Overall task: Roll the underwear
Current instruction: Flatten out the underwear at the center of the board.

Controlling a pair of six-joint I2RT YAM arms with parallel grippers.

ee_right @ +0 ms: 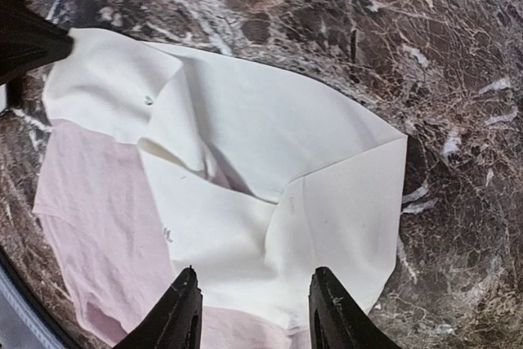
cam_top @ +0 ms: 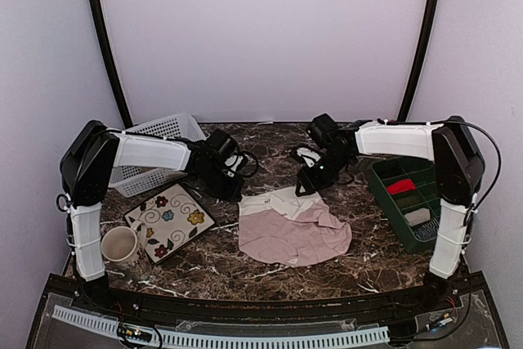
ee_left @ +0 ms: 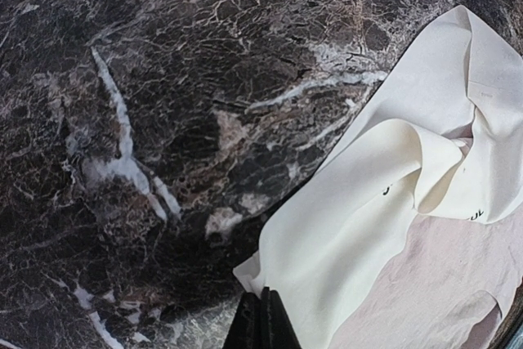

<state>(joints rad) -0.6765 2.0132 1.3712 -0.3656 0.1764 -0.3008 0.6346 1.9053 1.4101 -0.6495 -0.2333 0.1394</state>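
Right gripper (ee_right: 253, 277): fingers (ee_right: 176, 316) apart, nothing clamped, hanging right over the cream waistband (ee_right: 270, 153) of the pink underwear (ee_right: 86, 202); cannot tell if the tips touch the cloth. The waistband is rumpled and folded over itself just ahead of these fingers, and the pink body spreads off to their left in the wrist view. Left gripper (ee_left: 261, 320): fingers pressed together, pinching a corner of the same waistband, over the marble table (ee_left: 163, 120). The cloth runs away from them up and to the right, with marble everywhere else around them. Top view: the two grippers face each other across the far edge of the underwear, which lies flat and unrolled mid-table, on the near side of both sets of fingers. Further out from the left fingers, toward the arm bases: a flowered square plate (cam_top: 169, 222), then a cream mug (cam_top: 122, 247) just beside its near corner. Behind the left fingers, far left: a white lattice basket (cam_top: 159, 140), partly hidden by the arm. Out beyond the right fingers, on the right side: a green divided tray (cam_top: 377, 179) with a red roll (cam_top: 400, 186) in one compartment and a grey-white roll (cam_top: 418, 216) in a nearer one, well apart from the underwear.
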